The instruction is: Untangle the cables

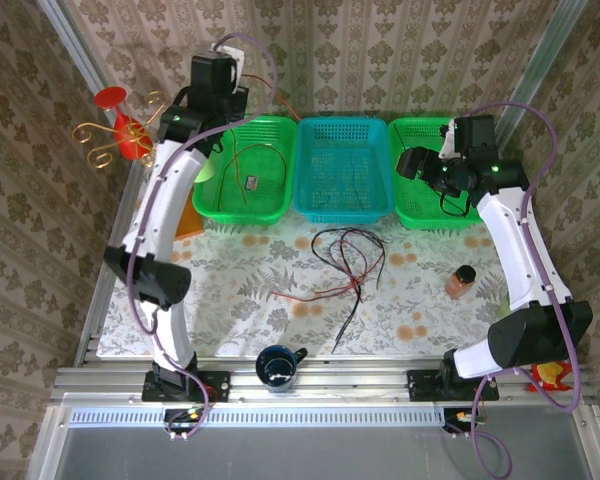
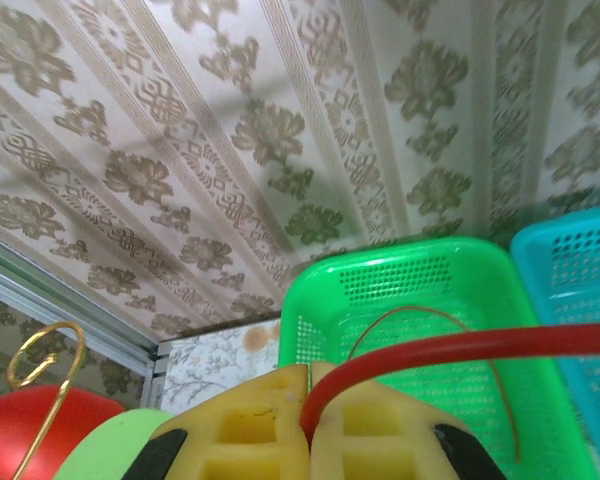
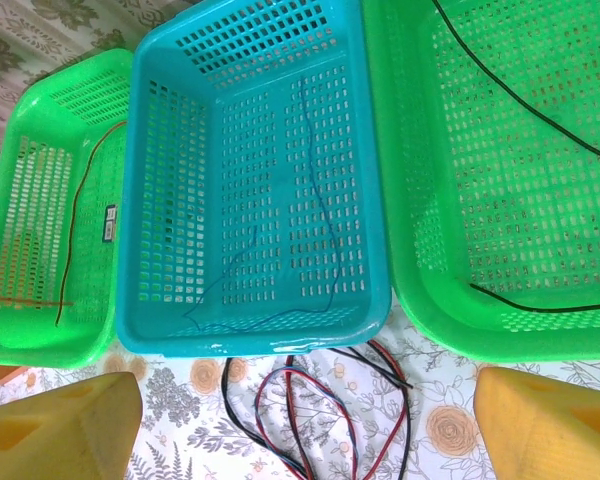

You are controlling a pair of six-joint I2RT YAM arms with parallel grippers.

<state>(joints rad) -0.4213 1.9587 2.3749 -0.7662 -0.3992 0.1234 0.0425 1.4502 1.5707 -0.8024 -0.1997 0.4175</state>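
Fingers (image 2: pixel 240 430) of the left gripper (image 2: pixel 308 385) are clamped on a red cable (image 2: pixel 460 345) held high by the left green basket (image 2: pixel 400 250), while the right gripper (image 3: pixel 305 385) hangs wide open and empty above the right green basket. The sound move is to lower until the cable lies slack inside, then release. Three baskets appear: two green, one blue (image 3: pixel 140 200). Each seems to hold one cable, and the tangled strands cannot be counted apart.

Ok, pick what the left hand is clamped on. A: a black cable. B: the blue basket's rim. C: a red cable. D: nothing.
C: in the left wrist view the left hand is shut on a red cable that runs off to the right above the green basket.
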